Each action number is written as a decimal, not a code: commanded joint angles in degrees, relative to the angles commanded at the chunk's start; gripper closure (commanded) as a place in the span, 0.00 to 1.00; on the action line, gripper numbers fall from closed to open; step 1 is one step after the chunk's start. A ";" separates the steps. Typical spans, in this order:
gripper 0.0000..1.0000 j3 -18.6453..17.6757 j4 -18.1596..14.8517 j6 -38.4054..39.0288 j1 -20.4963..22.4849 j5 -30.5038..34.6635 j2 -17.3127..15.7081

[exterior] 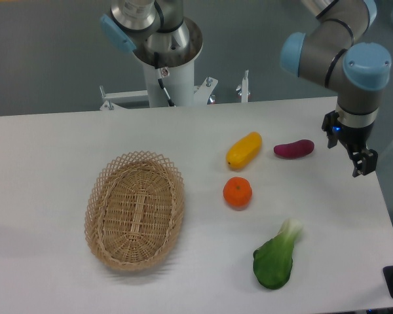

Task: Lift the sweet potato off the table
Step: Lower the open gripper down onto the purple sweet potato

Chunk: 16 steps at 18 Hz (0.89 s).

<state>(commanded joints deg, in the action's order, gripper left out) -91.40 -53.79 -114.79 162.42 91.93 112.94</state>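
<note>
Sweet potato [293, 149] lies on table [46, 157] beside yellow fruit [243, 150]; claw [357, 159] near, grip unclear; nothing between.

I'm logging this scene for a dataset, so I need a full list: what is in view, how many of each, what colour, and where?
sweet potato: 1, magenta-purple, on the table at the far right, beside the yellow fruit
yellow fruit: 1, yellow-orange, oblong, just left of the sweet potato
orange: 1, orange, round, nearer the camera than the yellow fruit
leafy green vegetable: 1, green with a pale stalk, near right front
wicker basket: 1, tan, oval, nothing in it, left of centre
table: 1, white, carries everything
arm: 1, grey with blue caps, upper right
gripper: 1, black, off the table surface, right of the sweet potato, holding nothing
</note>
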 joint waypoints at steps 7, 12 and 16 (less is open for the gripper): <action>0.00 -1.84 0.35 -0.52 0.35 -0.26 -1.22; 0.00 -6.58 0.70 -2.54 1.67 0.35 -2.20; 0.00 -10.98 1.05 -8.17 2.99 0.53 -4.22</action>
<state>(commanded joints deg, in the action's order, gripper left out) -102.38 -52.74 -122.95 165.41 92.46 108.72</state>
